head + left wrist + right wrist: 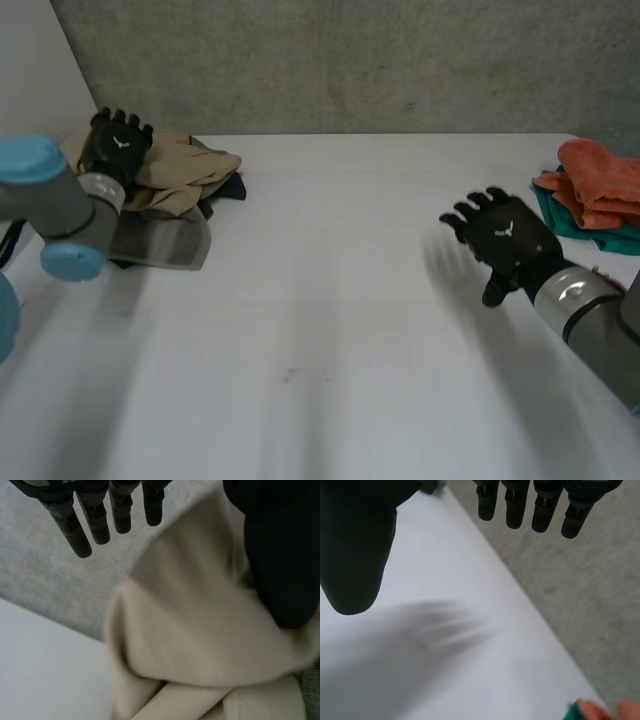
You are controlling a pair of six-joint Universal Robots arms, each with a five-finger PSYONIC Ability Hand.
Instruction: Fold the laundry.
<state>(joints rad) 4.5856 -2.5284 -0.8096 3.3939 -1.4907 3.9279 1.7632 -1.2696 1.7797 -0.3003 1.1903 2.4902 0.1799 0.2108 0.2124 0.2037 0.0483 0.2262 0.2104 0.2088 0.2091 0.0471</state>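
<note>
A heap of unfolded laundry [185, 175], mostly beige cloth with a dark piece and a grey piece, lies at the table's far left. My left hand [117, 143] hovers over the heap's left part, open, fingers [75, 530] straight above the beige cloth [200, 620], thumb [282, 555] beside it. My right hand [505, 243] hangs open above bare table at the right, holding nothing; its fingers [520, 507] and thumb [357, 550] are spread.
A stack of folded orange cloth [600, 185] on teal cloth [590, 230] sits at the table's right edge. The white table [320, 330] spreads wide between the hands. A grey wall [350, 60] stands behind the far edge.
</note>
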